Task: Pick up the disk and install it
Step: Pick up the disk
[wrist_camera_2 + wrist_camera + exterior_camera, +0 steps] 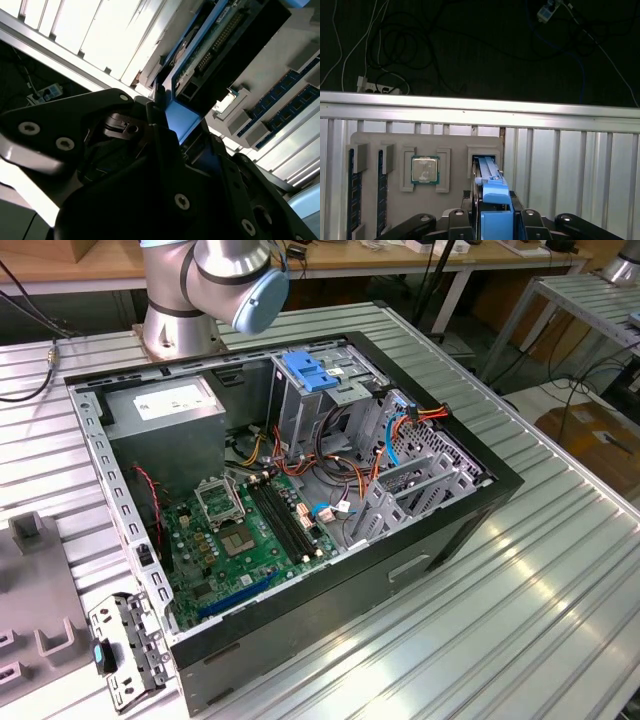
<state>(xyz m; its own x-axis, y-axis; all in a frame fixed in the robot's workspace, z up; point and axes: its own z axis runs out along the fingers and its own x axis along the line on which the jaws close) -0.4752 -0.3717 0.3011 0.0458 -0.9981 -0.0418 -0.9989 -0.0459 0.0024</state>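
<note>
In the first wrist view the disk [492, 186] stands on edge in a slot of a grey holder tray [455, 142], its blue carrier frame facing the camera. My gripper [497, 212] sits over its near end, black fingers [470, 210] pressed on either side of the blue frame with no gap showing. In the second wrist view the disk [212, 42] shows its green circuit board and blue edge running up from the gripper [172, 122].
The tray also holds a processor chip [425, 170] and memory sticks [352, 192]. In the exterior view the open computer case [400, 570] lies on the ribbed metal table [520, 580], with a grey drive cage topped by a blue handle [310, 372]. The arm's base [180, 325] stands behind the case.
</note>
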